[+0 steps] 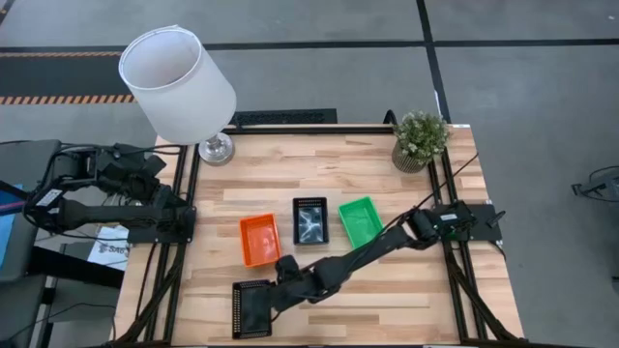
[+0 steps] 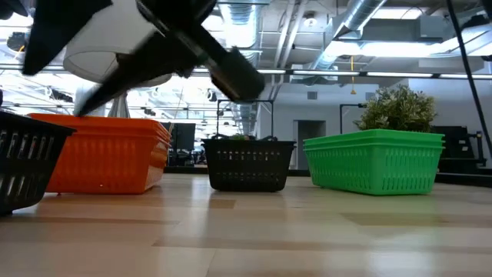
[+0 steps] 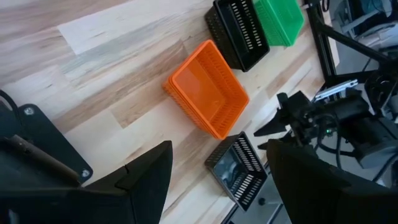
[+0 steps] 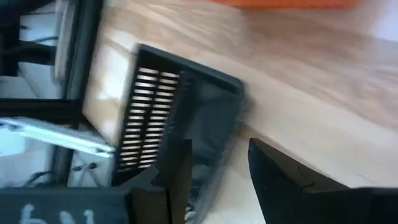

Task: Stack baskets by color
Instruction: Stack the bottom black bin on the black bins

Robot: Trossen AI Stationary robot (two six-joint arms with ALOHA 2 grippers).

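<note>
Three groups of baskets stand in a row mid-table: orange (image 1: 259,239), black (image 1: 310,220) and green (image 1: 361,219). The orange (image 3: 208,93) shows nested rims. A lone black basket (image 1: 250,309) rests on its base by the table's near edge. My right gripper (image 1: 274,293) is open over that basket's right-hand end. In the right wrist view one finger (image 4: 179,165) stands over the basket's inside (image 4: 186,112) and the other (image 4: 277,171) outside its wall. I see no touch. My left gripper (image 3: 217,180) is open, raised at the table's left side.
A white-shaded lamp (image 1: 179,82) stands at the far left corner, and a potted plant (image 1: 421,140) at the far right. The right arm (image 1: 377,246) reaches slantwise across the table in front of the green basket. Bare wood lies to the right of the lone black basket.
</note>
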